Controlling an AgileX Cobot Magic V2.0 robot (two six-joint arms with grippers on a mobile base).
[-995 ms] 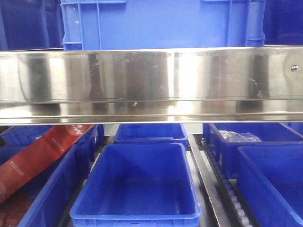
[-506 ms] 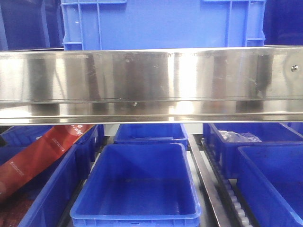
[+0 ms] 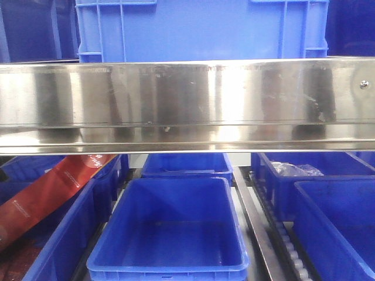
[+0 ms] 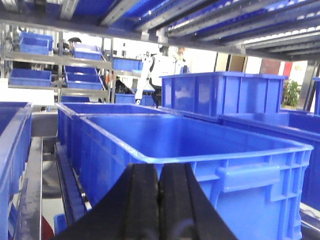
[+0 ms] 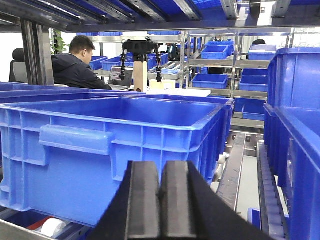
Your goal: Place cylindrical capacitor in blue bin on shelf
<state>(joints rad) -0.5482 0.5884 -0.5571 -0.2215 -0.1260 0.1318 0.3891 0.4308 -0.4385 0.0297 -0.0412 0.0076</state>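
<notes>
The shelf (image 3: 187, 102) fills the front view: a broad, shiny stainless-steel rail runs across the middle of the frame, scuffed and streaked with reflections, with a small screw head at its far right. Above it, at the top of the frame, stands a large blue crate (image 3: 199, 29) of ribbed plastic. Below the rail lie rows of smooth blue plastic bins parted by metal roller tracks (image 3: 275, 234).

The central blue bin (image 3: 170, 228), lower middle of the frame, is rectangular with rounded corners and a rolled rim; its glossy floor shows nothing in it. Behind it sits a second, smaller-looking bin (image 3: 187, 164). At the right, a bin (image 3: 304, 181) holds a crumpled clear plastic bag (image 3: 296, 169). At the lower left, a bin (image 3: 58, 234) carries a long red package (image 3: 53, 193) with white print, lying tilted.

In the left wrist view the left claw (image 4: 159, 200) sits at the bottom centre, its two black padded fingers pressed flat together with nothing between them, just before the near wall of a blue bin (image 4: 200, 150). In the right wrist view the right claw (image 5: 160, 205) is likewise fully closed and empty, in front of a blue bin (image 5: 115, 145) with a moulded handle ledge.

The cylindrical capacitor shows in none of the three views, so I cannot tell where it is.
</notes>
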